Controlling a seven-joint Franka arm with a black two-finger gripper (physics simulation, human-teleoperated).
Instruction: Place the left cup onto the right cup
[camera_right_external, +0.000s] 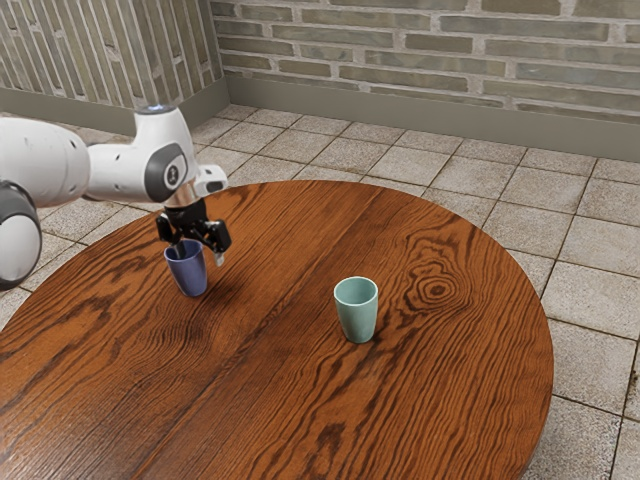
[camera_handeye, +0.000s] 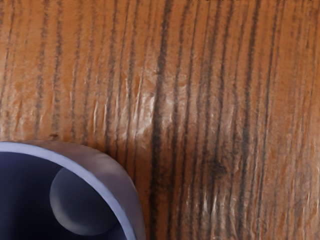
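1. Exterior view: the white arm (camera_right_external: 110, 170) comes in from the exterior view's left, over a round wooden table (camera_right_external: 300, 400).
2. The gripper (camera_right_external: 195, 250) hangs right at the rim of the blue cup (camera_right_external: 188, 272). The fingers look spread wide, not pinching anything. One finger (camera_right_external: 218, 252) hangs just outside the rim, on the side facing the exterior view's right. I honestly can't tell if anything touches the cup.
3. The blue cup is upright on the table toward the exterior view's left. The green cup (camera_right_external: 355, 310) is also upright, well apart from it toward the exterior view's right, roughly mid-table.
4. This view also gives you the room: a tiled floor (camera_right_external: 560, 200) and a brick wall (camera_right_external: 450, 50) behind the table.
5. Wrist view: here you look straight down into the blue cup (camera_handeye: 107, 172). You see its pale curved rim, the dark inside, and a round lighter patch on its bottom (camera_handeye: 75, 207). You can see only part of the inside of the cup from the side camera.
6. The other thing here is the table (camera_handeye: 210, 100) up close, with dark grain lines running across the orange-brown wood beside the cup.
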